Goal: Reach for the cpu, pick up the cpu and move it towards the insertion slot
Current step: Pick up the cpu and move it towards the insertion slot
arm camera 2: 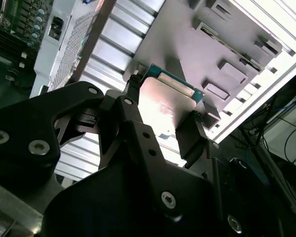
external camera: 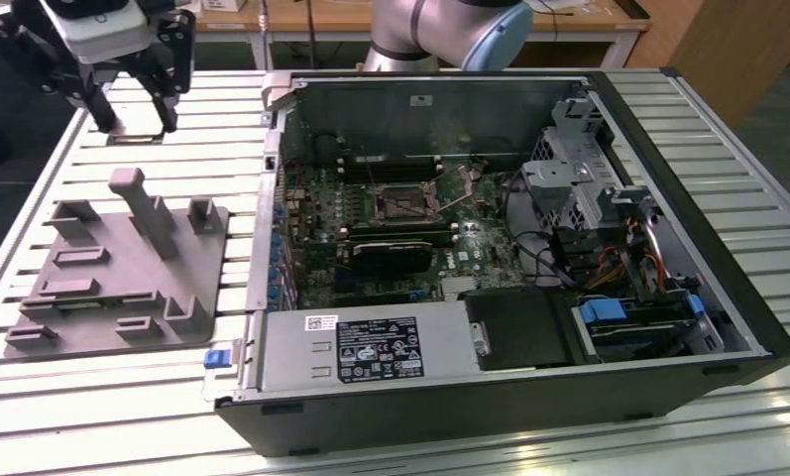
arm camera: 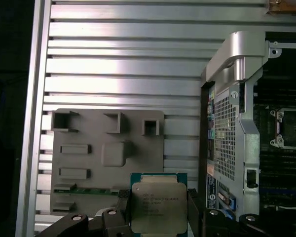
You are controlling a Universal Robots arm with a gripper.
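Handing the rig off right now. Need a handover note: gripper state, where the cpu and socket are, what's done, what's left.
Gripper: shut on the small square silvery-topped cpu, a finger on each side, held clear of the slatted aluminium table.
Position: at the table's far end on the exterior view's left, beyond the grey plastic fixture, outside the open black computer case.
Insertion slot: square dark metal-framed socket on the motherboard inside the case.
Done: reach, pick-up.
Left: the carry; cpu is not yet over the case.

Slatted metal table, wooden desk behind
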